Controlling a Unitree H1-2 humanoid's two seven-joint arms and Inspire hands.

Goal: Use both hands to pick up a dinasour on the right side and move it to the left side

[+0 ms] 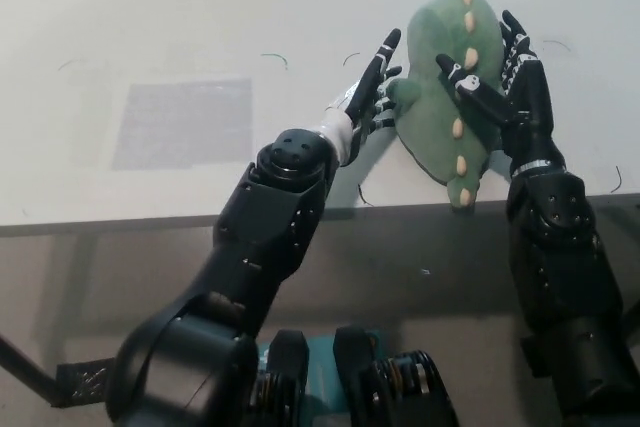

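left hand: fingers spread, touching dinosaur | right hand: fingers splayed against it (not lifted) | white table

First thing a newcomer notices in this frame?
The green plush dinosaur with cream spikes, lying on the white table at upper right, its tail end at the near edge. The two hands bracket it: the left hand against its left side with fingers extended, the right hand on its right side with fingers spread.

No readable text

No lettering, label, brand, number or sign can be read anywhere in this head view.
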